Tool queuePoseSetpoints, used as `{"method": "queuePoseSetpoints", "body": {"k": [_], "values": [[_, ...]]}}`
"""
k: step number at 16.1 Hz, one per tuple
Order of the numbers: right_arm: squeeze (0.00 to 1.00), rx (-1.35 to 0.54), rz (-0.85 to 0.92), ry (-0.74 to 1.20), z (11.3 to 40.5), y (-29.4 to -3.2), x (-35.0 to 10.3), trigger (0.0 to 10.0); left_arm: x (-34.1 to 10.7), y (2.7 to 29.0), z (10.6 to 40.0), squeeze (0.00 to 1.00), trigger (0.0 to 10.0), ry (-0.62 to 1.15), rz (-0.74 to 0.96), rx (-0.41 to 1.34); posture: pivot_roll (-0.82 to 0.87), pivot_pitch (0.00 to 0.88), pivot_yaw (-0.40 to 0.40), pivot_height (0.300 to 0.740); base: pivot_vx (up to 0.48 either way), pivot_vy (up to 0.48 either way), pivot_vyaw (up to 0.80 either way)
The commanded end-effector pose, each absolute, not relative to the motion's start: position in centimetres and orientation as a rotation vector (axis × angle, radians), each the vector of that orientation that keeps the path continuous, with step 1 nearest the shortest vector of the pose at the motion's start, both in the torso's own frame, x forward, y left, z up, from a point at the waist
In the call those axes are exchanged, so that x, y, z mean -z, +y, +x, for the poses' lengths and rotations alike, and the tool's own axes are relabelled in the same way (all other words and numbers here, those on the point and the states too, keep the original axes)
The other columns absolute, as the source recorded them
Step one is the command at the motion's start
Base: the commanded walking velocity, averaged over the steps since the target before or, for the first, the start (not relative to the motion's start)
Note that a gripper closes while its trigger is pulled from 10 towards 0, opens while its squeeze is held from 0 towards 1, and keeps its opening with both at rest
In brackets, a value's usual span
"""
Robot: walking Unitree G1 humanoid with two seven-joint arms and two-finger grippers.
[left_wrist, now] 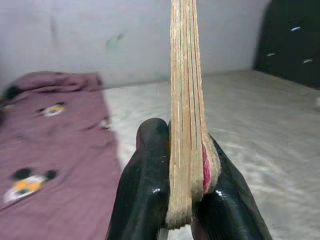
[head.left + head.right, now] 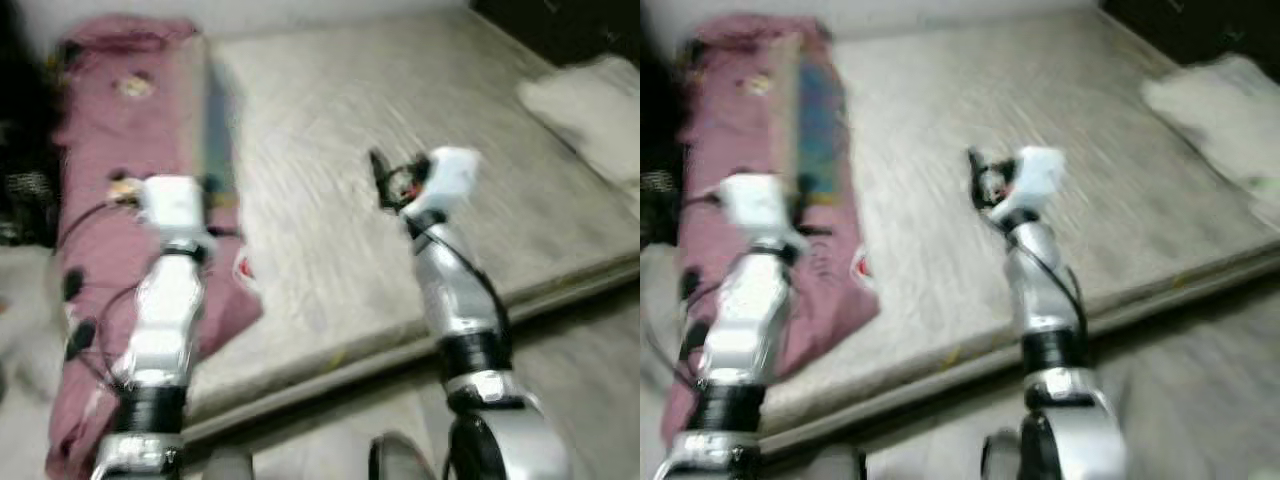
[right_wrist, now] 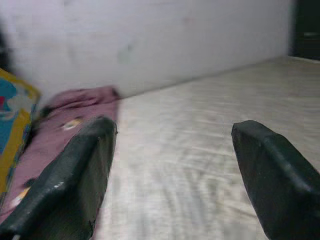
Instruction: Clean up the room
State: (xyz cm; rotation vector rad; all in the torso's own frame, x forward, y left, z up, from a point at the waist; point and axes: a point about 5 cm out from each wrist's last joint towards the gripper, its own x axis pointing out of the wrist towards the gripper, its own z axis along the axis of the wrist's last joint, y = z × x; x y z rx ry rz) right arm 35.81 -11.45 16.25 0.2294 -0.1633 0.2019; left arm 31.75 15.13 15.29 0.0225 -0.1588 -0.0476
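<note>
Presently: left tool (image 1: 180, 200) clenched on thin book (image 1: 186, 110) above maroon blanket (image 2: 110, 130); right tool (image 3: 175, 175) released over mattress (image 2: 400, 100). Keep book upright, grip firm while carrying.

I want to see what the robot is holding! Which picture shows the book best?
The left wrist view: the book stands edge-on, pinched in the left pincer, pages sharp. Both eye views blur it into a blue-and-tan slab above the maroon blanket. The right wrist view catches a colourful corner beside the open right pincer.
</note>
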Motion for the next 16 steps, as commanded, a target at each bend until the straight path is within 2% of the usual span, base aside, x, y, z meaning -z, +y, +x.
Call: {"method": "queuePoseSetpoints", "body": {"k": [1, 12, 16], "values": [[0.0, -0.268, 0.234, -0.171, 35.6, -9.3, -16.6, 10.0, -15.6, 17.9, 31.4, 0.0, 10.0, -0.179, 0.032, -0.058, -0.03, 0.0, 0.011, 0.74, 0.0, 0.0, 0.0], [0.0, -0.238, 0.178, -0.104, 34.0, -10.0, -14.6, 10.0, -15.1, 15.3, 30.6, 0.0, 10.0, -0.191, -0.055, 0.009, -0.06, 0.0, 0.01, 0.74, 0.0, 0.0, 0.0], [0.0, -0.254, 0.134, -0.096, 33.9, -10.4, -14.7, 10.0, -14.5, 14.8, 30.4, 0.0, 10.0, -0.157, -0.064, 0.003, -0.07, 0.0, -0.013, 0.74, 0.0, 0.0, 0.59]]}}
